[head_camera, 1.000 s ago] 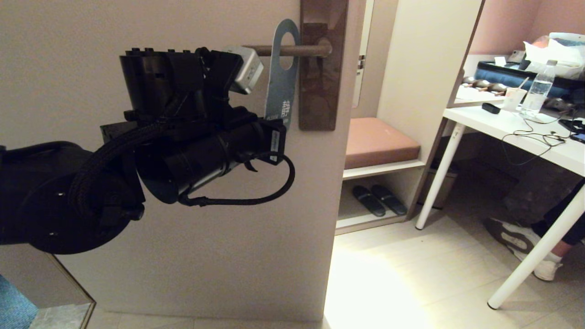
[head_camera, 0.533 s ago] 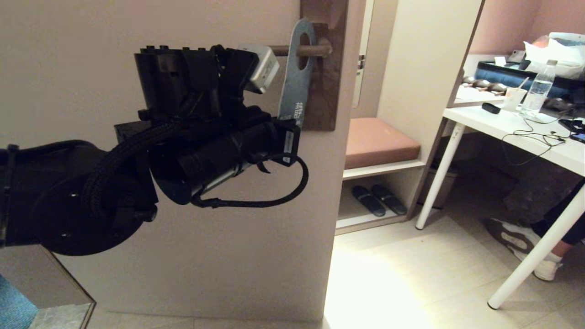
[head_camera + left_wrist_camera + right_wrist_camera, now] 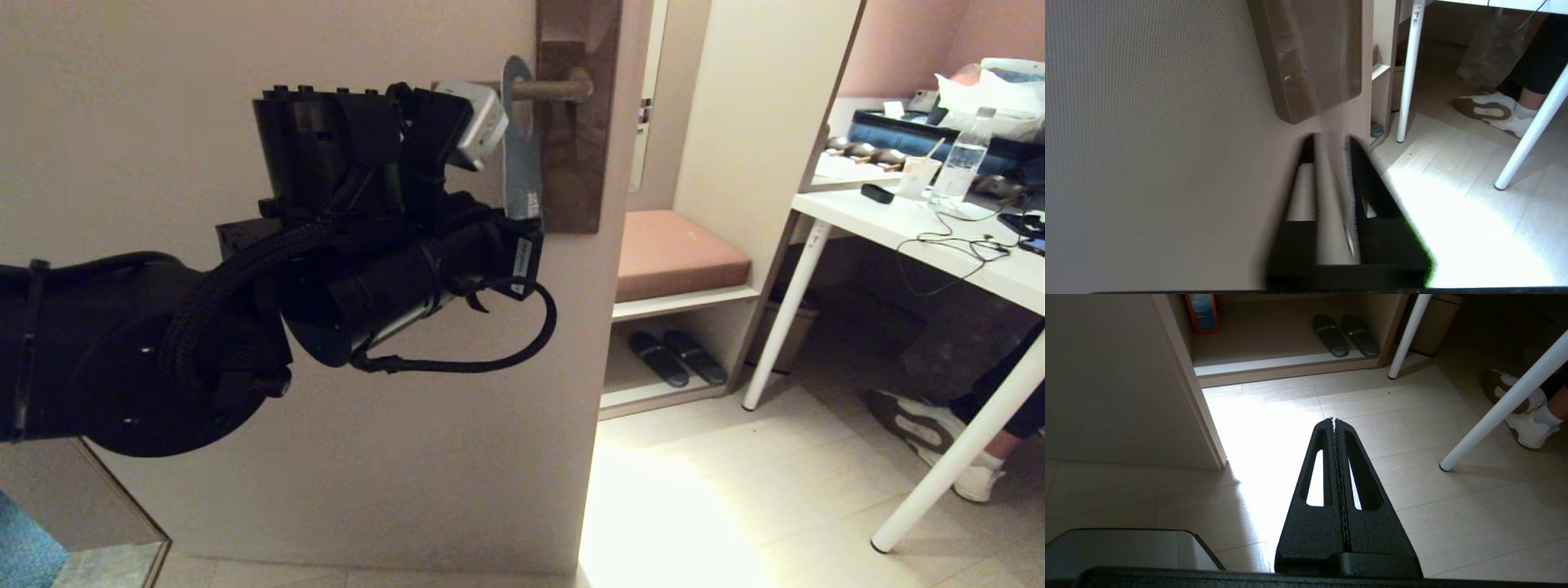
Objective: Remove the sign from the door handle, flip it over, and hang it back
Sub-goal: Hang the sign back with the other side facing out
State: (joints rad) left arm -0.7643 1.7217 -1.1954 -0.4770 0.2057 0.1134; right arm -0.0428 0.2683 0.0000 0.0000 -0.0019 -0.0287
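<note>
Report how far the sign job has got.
Done: cannot tell. The sign hangs on the handle at a slant, and the face partly in view doesn't show whether it was turned. In hand: the left end effector is letting go of the sign's lower end. Left: if unturned, lifting off, flipping and rehanging; otherwise only release. The right end effector is shut, idle over the floor.

left gripper (image 3: 1331,141) blurred, sign (image 3: 519,147) at a slant, wording unreadable
</note>
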